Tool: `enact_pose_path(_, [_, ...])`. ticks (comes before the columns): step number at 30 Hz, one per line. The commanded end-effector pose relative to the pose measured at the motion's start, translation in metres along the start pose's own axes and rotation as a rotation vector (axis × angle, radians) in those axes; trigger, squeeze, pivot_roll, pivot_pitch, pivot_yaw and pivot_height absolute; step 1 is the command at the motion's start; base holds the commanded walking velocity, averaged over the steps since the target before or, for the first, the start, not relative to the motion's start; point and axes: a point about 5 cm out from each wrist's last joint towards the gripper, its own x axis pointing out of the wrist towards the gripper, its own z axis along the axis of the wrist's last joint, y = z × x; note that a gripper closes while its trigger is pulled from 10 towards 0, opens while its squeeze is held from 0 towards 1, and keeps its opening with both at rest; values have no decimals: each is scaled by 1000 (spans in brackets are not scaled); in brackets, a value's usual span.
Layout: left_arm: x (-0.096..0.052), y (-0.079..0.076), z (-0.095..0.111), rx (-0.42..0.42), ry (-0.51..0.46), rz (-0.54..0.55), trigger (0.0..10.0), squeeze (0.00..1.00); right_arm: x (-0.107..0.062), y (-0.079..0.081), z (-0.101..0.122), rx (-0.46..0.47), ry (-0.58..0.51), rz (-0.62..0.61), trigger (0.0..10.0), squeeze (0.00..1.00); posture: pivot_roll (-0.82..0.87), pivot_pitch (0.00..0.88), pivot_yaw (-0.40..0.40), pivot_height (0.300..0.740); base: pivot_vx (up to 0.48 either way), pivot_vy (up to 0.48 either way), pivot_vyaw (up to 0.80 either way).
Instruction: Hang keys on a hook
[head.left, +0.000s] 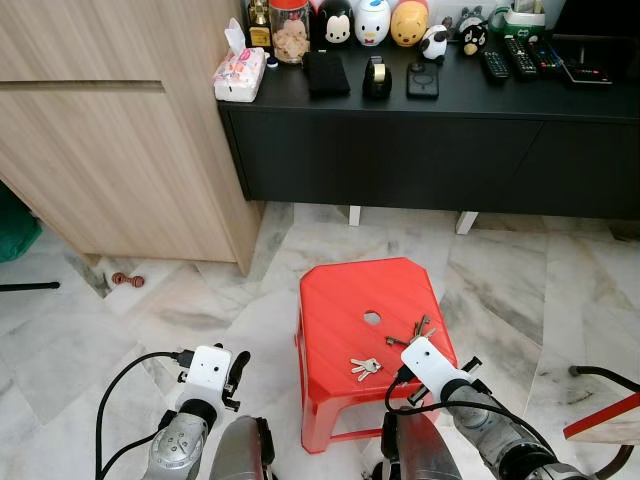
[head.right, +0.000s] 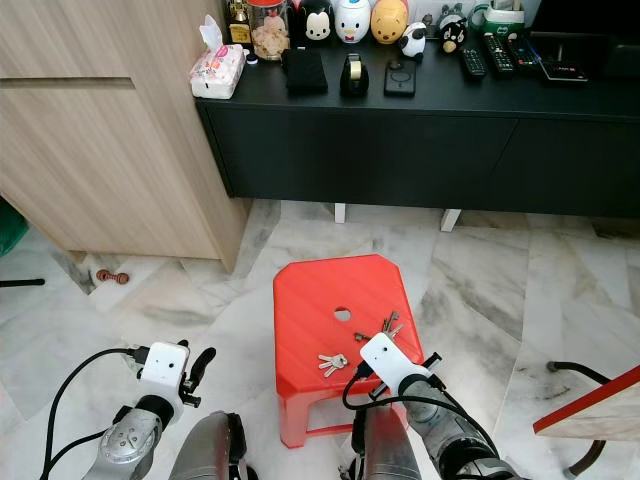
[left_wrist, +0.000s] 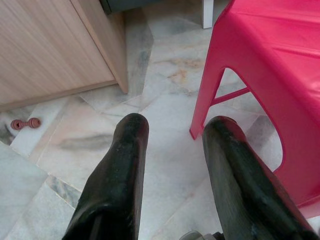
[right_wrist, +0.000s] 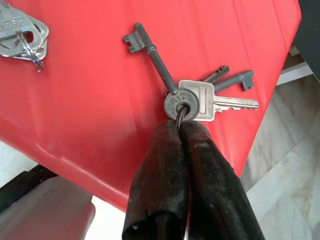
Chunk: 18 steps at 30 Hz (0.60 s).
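Keys lie on the red plastic stool (head.left: 355, 300) in front of the robot, in two bunches. The right gripper (right_wrist: 181, 131) is at the stool's near right corner, its two black fingers pressed together on the ring of the larger bunch of keys (right_wrist: 197, 95). This bunch has old dark lever keys, one with a round head marked A12, and one flat silver key, and it lies flat on the red seat. The second, smaller bunch of silver keys (head.left: 365, 367) lies just beside it, toward the robot's left, and nothing touches it.

The left gripper (left_wrist: 172, 155) hangs low over the marble floor (head.left: 190, 310), to the left of the stool and apart from it, with its fingers spread and nothing between them.

Farther away, a small red-brown object (head.left: 127, 279) lies on the floor near the wooden cabinet (head.left: 110, 130). Behind the stool stands a black sideboard (head.left: 430, 140). On its top I see a pack of tissues (head.left: 239, 73), a glass jar (head.left: 289, 30) with pale pieces inside, cartoon figures (head.left: 372, 20), a black phone (head.left: 422, 79) and several remote controls (head.left: 520, 57).
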Motion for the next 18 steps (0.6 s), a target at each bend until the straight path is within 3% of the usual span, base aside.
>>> enact_pose_path(1, [-2, 1, -5, 25, 30, -6, 10000, 0, 1, -4, 4, 24, -25, -24, 0, 0, 34, 164, 13, 623, 0, 0, 0])
enact_pose_path(5, [2, 1, -5, 25, 35, -5, 10000, 0, 3, -12, 21, 123, -114, -81, 0, 0, 25, 147, 13, 623, 0, 0, 0])
enact_pose_path(9, [8, 1, -2, 28, 36, -3, 10000, 0, 3, -22, 39, 291, -207, -142, 0, 0, 19, 123, 9, 623, 0, 0, 0])
enact_pose_path(11, [9, 1, -1, 28, 34, 0, 10000, 0, 3, -23, 42, 322, -228, -153, 0, 0, 18, 120, 10, 623, 0, 0, 0])
enact_pose_path(15, [14, 3, 1, 28, 36, 10, 10000, 0, -3, -30, 57, 486, -369, -207, 0, 0, 11, 93, 9, 623, 0, 0, 0])
enact_pose_path(18, [15, 4, 0, 28, 41, 15, 10000, 0, -9, -38, 61, 544, -445, -272, 0, 0, 5, 80, 7, 623, 0, 0, 0])
